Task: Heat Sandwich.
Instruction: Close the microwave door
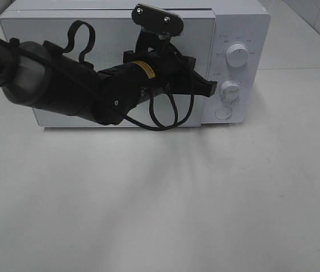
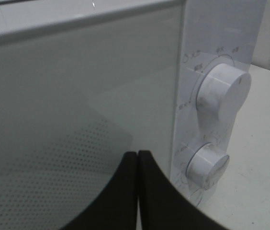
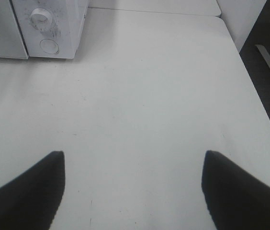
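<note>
Sandwich unseen; I judge soft, light, crushable: grip crust edges. Left gripper (image 1: 210,89) closed at 3 o'clock of microwave door (image 1: 109,28); right gripper (image 3: 134,191) open, empty.

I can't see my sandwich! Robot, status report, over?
Left gripper shut, near microwave's lower knob. Right gripper open over table. Sandwich not in view; door closed. Nothing blocking.

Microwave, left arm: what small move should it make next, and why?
Probably ease the shut left gripper sideways toward the lower knob. The microwave door looks closed, and the gripper sits just beside that knob, seemingly not yet touching it.
</note>
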